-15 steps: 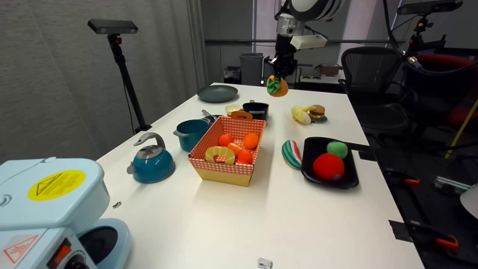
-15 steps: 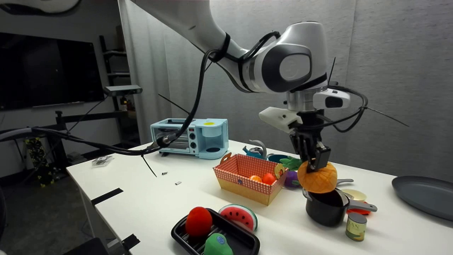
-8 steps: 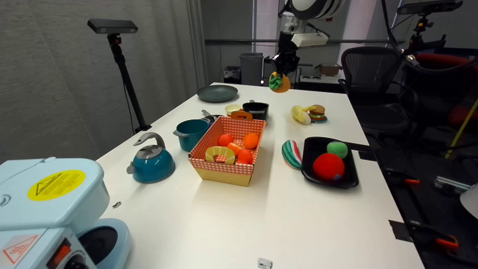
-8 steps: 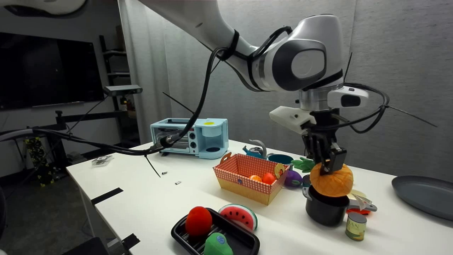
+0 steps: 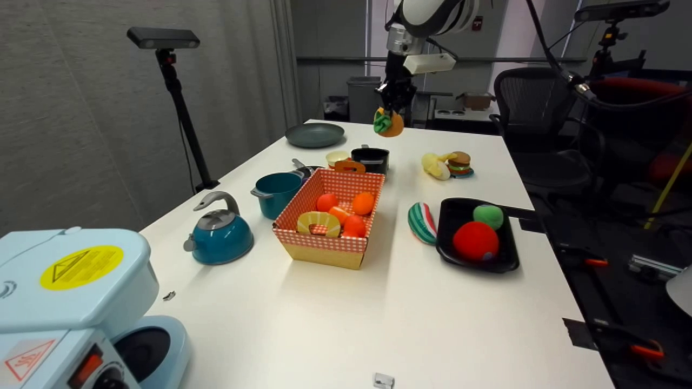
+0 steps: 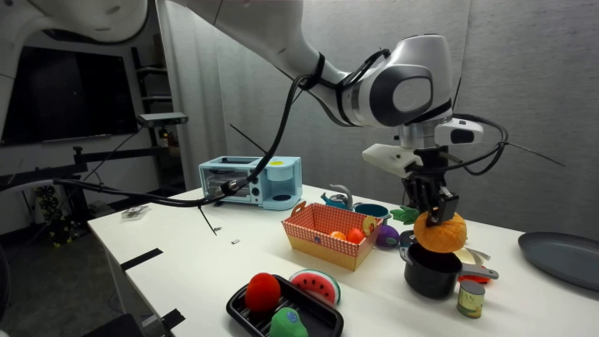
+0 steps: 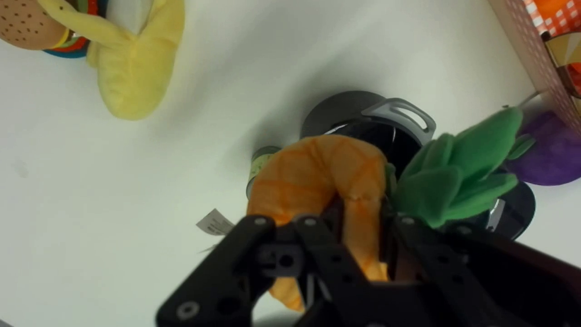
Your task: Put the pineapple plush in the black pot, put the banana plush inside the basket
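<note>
Above the black pot (image 6: 430, 282), the gripper (image 7: 361, 213) grasps the pineapple plush (image 6: 442, 238), which now looks better lined up for the drop than a second ago, so lowering and letting go seem next.

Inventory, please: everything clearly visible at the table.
table: 1, white, central
pineapple plush: 1, orange and green, held aloft
black pot: 1, black, table
banana plush: 1, yellow, table
basket: 1, red-and-white, table
burger: 1, brown, beside banana plush
toy pieces: 4 visible, red and orange, in basket
tray: 1, black, table
soft toys: 2, one red, one green, in tray
watermelon: 1, red and green, beside tray
purple toy: 1, purple, beside basket
teal pot: 1, teal, beside basket
kettle: 1, teal, table
can: 1, green, beside black pot
bowl: 1, cream, near black pot
plate: 1, dark, table
appliance: 1, light blue, table
arm: 1, white, above table
end effector: 1, black, gripping pineapple plush
</note>
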Motion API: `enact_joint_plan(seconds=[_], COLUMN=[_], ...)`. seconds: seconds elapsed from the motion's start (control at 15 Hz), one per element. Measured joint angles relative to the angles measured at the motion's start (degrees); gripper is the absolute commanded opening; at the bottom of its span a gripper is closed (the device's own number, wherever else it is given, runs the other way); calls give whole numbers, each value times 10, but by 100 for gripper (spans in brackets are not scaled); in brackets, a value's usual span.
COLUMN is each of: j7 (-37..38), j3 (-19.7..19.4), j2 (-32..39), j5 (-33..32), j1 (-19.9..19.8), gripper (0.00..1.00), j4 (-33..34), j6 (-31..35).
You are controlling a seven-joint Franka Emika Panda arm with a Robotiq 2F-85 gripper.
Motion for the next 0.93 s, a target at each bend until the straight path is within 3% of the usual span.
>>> enact_joint_plan(seconds=[0.6,0.67,0.73,0.93], j7=[1,2,2,4], j3=[16,17,17,19], j2=[69,75,81,96], j5=[4,4,4,4], j1=[1,2,2,2], gripper=[4,40,41,62], j4=[68,72,75,82], j6=[-2,-2,-3,-5])
